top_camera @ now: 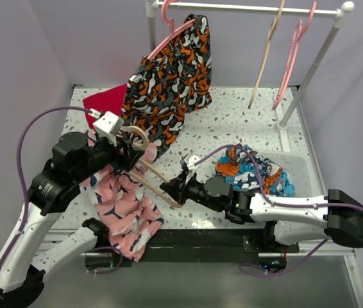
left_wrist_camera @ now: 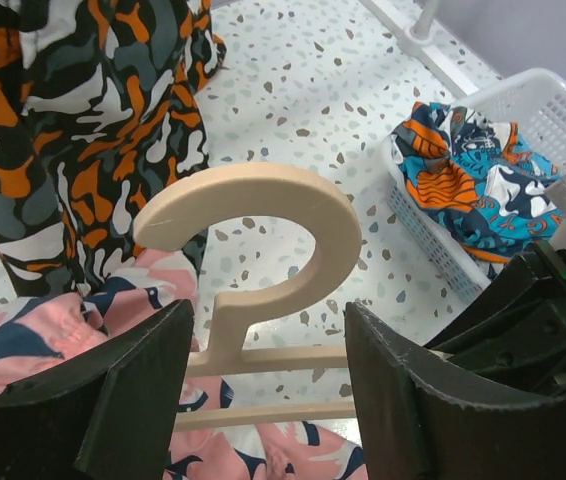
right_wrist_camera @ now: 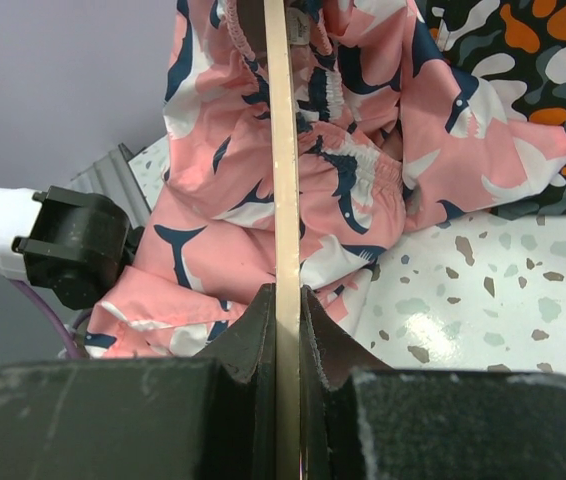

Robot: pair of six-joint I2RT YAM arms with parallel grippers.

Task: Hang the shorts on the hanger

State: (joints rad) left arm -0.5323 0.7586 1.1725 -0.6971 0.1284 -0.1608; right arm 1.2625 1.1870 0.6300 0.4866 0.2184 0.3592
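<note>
I saw the hanger held above the worktop's near-left area. Its long axis slanted from near-right to far-left, with the hook toward the back edge. The right gripper pinched its lower end. The left gripper stood spread on either side of the neck. The shorts hung from the hanger over the near edge. The worktop was speckled white and the walls lilac. A patterned garment hung close behind, and a basket of cloth sat at the right edge.

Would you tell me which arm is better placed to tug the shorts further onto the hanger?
Left, probably: the left gripper is open beside the shorts, while the right gripper is shut on the hanger, steadying it.
</note>
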